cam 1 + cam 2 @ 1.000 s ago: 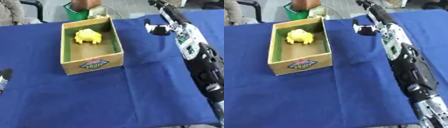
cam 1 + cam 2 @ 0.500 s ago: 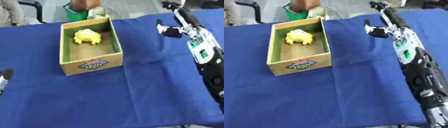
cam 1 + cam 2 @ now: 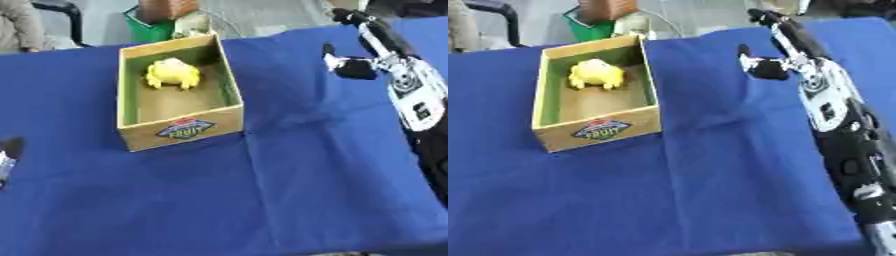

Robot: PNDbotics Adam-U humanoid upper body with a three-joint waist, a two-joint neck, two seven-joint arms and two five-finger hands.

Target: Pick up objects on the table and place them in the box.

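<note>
Cardboard box, open-topped and green-lined, holds a lumpy yellow object; right hand hangs nearby over blue cloth, finger state unreadable.

Right arm: black links, white-silver panels with small dark markings; black hand with white patches

The left hand is cut by the picture's left edge, so only a dark sliver shows and its fingers cannot be read. The right hand is blurred; whether its fingers are curled is unclear. Left of those fingers, the yellow thing in the box is too soft to identify, and the box's label reads 'FRUIT'
</note>
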